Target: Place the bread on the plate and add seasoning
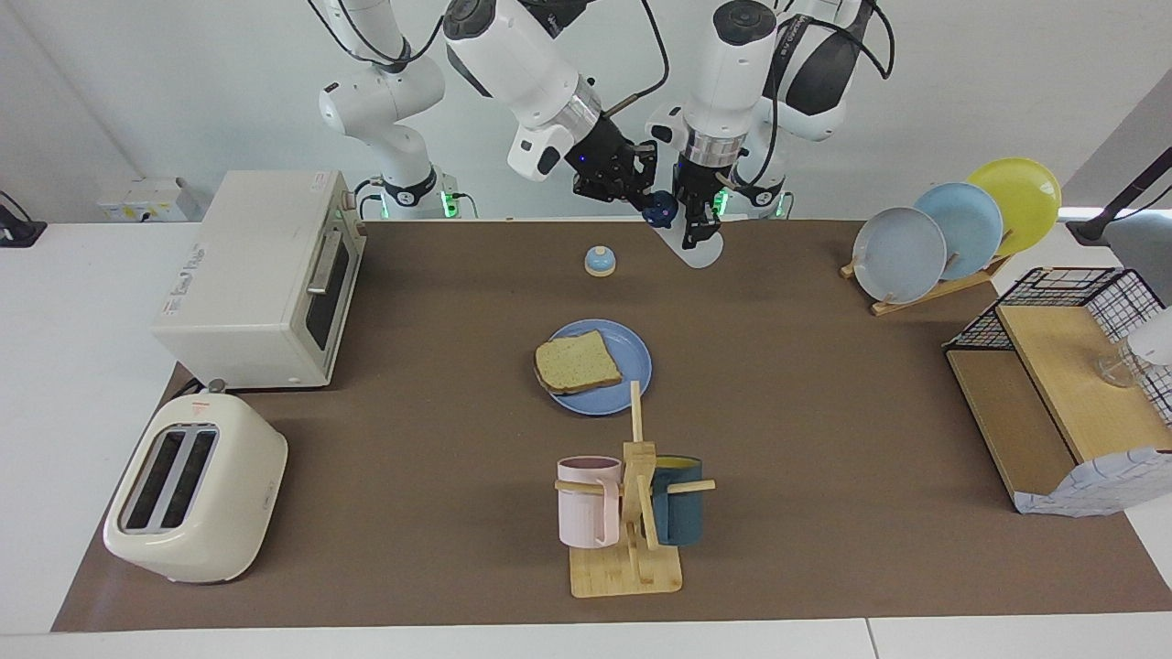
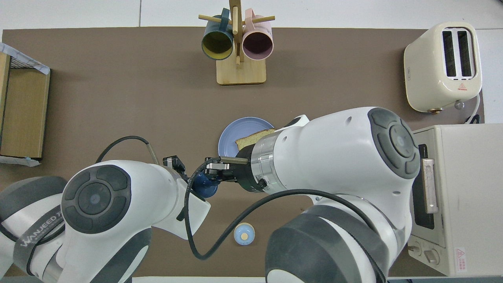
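One camera faces the robots from high across the table; another looks steeply down above them; both share the plate [image 1: 632, 352] [image 2: 230, 137]

Both arms are raised above the robots' end of the tabletop, their wrists brought close together. The left arm is bent at the elbow and its forearm is pointed almost straight down, so that the left gripper [image 1: 696, 224] is hung vertically; its fingers are closed on the bottle [image 1: 700, 249], which is held up in the air. The right arm is angled down and across toward the left one, and the right gripper [image 1: 652, 203] is set at the bottle's cap [image 1: 656, 216], its fingers closed against it. In the overhead view the left gripper is partly hidden under the arm's own wrist and forearm.
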`<state>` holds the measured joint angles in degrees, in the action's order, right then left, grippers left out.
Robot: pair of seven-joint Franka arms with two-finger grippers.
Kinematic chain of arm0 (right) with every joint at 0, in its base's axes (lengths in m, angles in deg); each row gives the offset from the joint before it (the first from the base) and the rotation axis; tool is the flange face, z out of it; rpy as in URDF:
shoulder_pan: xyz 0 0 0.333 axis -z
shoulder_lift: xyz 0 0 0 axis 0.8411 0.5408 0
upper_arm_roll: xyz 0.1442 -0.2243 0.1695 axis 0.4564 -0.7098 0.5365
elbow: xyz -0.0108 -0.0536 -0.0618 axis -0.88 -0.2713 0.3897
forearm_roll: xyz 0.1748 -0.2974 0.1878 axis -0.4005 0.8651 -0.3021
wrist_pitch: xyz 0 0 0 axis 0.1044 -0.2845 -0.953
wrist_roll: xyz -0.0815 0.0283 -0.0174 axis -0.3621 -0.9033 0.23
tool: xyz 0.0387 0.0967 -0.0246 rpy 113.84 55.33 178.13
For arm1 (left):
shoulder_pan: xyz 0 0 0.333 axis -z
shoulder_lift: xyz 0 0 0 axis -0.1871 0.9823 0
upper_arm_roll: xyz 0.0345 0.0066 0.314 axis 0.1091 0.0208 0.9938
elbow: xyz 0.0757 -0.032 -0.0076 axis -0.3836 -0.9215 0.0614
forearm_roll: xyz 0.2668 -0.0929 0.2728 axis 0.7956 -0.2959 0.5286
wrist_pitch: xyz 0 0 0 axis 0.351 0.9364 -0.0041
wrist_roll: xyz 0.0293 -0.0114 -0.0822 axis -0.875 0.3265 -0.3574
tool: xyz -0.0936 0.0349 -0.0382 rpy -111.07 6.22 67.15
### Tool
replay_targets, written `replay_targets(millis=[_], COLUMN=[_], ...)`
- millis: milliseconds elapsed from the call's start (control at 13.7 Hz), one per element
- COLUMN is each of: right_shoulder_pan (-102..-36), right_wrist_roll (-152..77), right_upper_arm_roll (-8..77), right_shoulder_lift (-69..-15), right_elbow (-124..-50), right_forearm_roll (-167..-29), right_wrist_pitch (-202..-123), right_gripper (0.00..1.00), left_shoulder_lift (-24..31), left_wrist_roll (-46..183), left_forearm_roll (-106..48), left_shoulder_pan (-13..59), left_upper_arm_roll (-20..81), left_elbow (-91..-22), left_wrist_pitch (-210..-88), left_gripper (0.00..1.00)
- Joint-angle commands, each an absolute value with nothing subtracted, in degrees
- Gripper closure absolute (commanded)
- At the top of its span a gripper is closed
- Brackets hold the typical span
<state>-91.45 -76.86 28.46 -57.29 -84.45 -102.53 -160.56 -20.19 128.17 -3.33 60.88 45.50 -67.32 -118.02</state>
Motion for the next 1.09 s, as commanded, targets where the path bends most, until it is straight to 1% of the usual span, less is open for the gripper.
replay_targets(millis=[0, 146, 292, 438, 584, 803, 1021], right_shoulder_pan=[-89.17, -88.11, -86.53, -86.35, -86.44, -86.53, -86.18], right_wrist_roll=[-76.30, -76.74, -77.09, -77.44, -79.63, -79.99, -80.87], right_upper_arm_roll=[28.82, 28.65, 28.73, 28.65, 28.73, 28.73, 28.65], right_shoulder_lift=[-57.56, -57.64, -57.82, -57.99, -58.08, -58.08, -58.52], right_elbow=[-84.60, -84.60, -84.60, -84.68, -85.04, -85.21, -86.18], right_forearm_roll=[-103.49, -109.01, -110.35, -113.32, -114.74, -115.27, -119.74], right_wrist_pitch=[-159.80, -160.41, -160.67, -161.90, -164.88, -166.38, -167.52], right_gripper=[1.00, 1.00, 1.00, 1.00, 1.00, 1.00, 1.00], left_shoulder_lift=[-21.58, -21.58, -21.58, -21.58, -21.58, -21.58, -21.58], left_wrist_roll=[128.59, 128.59, 128.59, 128.59, 128.59, 128.59, 128.68], left_forearm_roll=[-3.96, -3.96, -3.96, -3.96, -3.96, -3.96, -3.96], left_shoulder_pan=[61.67, 61.67, 61.67, 61.67, 61.67, 61.67, 61.67], left_upper_arm_roll=[46.20, 46.20, 46.29, 46.29, 46.29, 46.29, 46.29], left_elbow=[-68.42, -68.42, -68.42, -68.42, -68.42, -68.42, -68.42], left_wrist_pitch=[-119.08, -119.25, -119.34, -119.69, -119.70, -119.70, -119.61], left_gripper=[1.00, 1.00, 1.00, 1.00, 1.00, 1.00, 1.00])
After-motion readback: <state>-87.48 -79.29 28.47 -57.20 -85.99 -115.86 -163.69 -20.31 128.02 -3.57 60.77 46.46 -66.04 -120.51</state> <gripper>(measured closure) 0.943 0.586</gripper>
